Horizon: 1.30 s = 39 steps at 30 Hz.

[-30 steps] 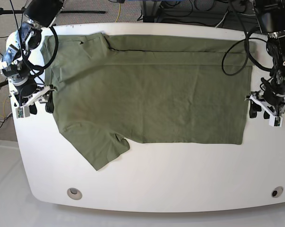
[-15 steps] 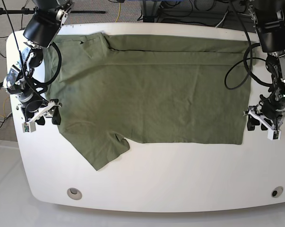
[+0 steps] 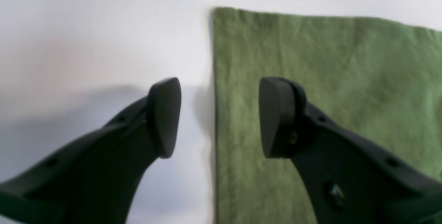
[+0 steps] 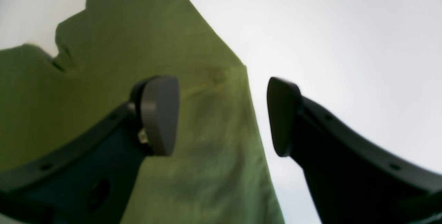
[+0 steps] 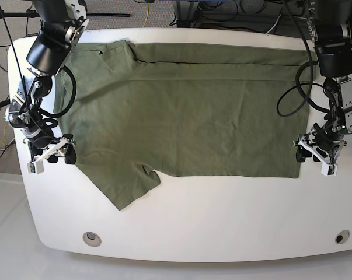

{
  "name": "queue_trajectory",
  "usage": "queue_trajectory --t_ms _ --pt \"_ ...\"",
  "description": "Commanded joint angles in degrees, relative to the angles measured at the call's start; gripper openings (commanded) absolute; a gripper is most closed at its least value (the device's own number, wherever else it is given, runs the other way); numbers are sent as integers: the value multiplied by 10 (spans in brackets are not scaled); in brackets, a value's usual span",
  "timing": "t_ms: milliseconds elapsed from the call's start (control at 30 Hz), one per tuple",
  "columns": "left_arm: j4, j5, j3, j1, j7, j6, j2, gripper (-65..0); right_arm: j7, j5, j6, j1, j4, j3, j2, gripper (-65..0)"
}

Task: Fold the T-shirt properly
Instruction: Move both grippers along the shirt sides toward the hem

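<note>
T-shirt [image 5: 187, 111] — spread flat across the table [image 5: 222, 221], near long edge folded over, one sleeve toward the far right corner.
Left gripper [image 3: 219, 117] — fingers spread, straddling the hem edge.
Right gripper [image 4: 222, 115] — fingers spread, straddling the shoulder edge.
Risk — a shallow bite may catch one layer only or slip off; uneven lifts would skew the fold.

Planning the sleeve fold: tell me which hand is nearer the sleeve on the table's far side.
Right. The right hand hovers open at the shirt's edge just beside that sleeve; the left hand is open at the opposite hem end of the T-shirt.
</note>
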Motion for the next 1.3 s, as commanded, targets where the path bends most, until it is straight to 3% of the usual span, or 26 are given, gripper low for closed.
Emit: queue_trajectory --t_ms 0,500,833,1267 --pt "-3 -6 9 -23 -22 -1 -13 -306 29 -5 5 38 -26 -1 15 -265" --pt "-95 -10 45 -61 -62 -5 -14 -290 87 -28 0 88 -123 -29 20 -271" --pt "-108 -11 36 -73 -53 -7 -15 -293 95 -32 -2 101 -160 -65 20 -271" --pt "-105 -8 32 -70 -45 -7 -16 -287 92 -40 -6 102 -159 -48 18 -268"
